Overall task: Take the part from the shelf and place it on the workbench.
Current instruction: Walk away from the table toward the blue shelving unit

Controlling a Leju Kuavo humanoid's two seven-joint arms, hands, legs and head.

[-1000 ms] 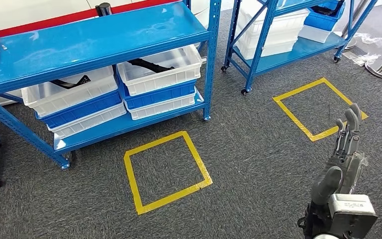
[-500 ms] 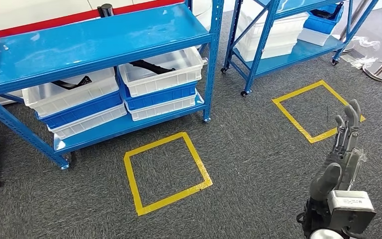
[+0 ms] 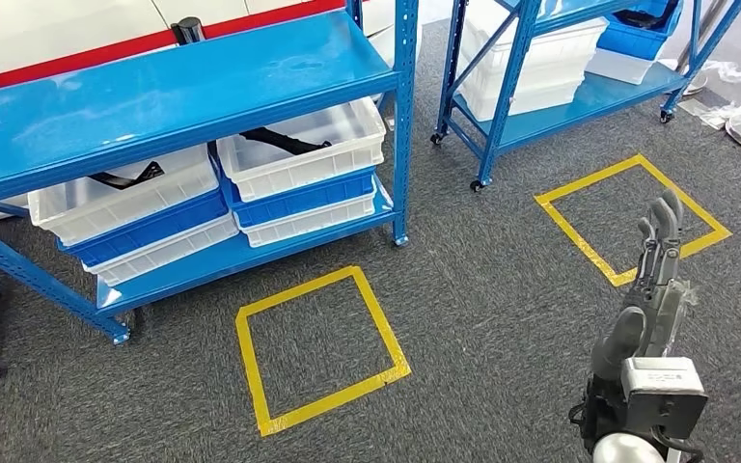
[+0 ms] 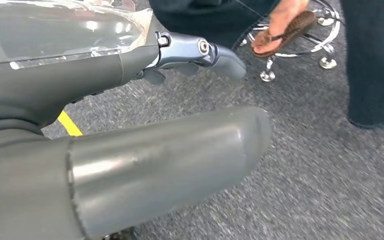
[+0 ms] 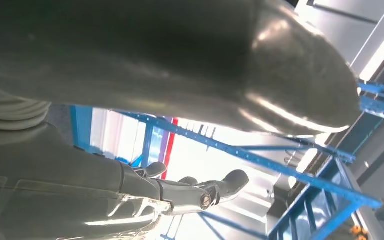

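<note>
Black parts lie in two white bins on the blue shelf's (image 3: pixel 174 87) lower level: one part (image 3: pixel 285 142) in the right bin (image 3: pixel 299 164), another (image 3: pixel 125 177) in the left bin (image 3: pixel 106 207). My right hand (image 3: pixel 651 280) is raised at the lower right over the carpet, far from the shelf, fingers stretched out and holding nothing. The right wrist view shows the same hand (image 5: pixel 130 190) with nothing in it, blue shelf beams behind. In the left wrist view my left hand (image 4: pixel 105 80) hangs above the carpet, fingers straight, holding nothing.
Two yellow tape squares mark the grey carpet, one (image 3: pixel 249 362) before the shelf, one (image 3: pixel 579 241) before a second blue shelf (image 3: pixel 560 106) with bins. Near my left hand a person's sandalled foot (image 4: pixel 285 22) rests on a stool base (image 4: pixel 325 35), beside dark trousers (image 4: pixel 375 60).
The whole head picture has shifted a little, so the camera has moved. My right hand stays raised with straight fingers, holding nothing.
</note>
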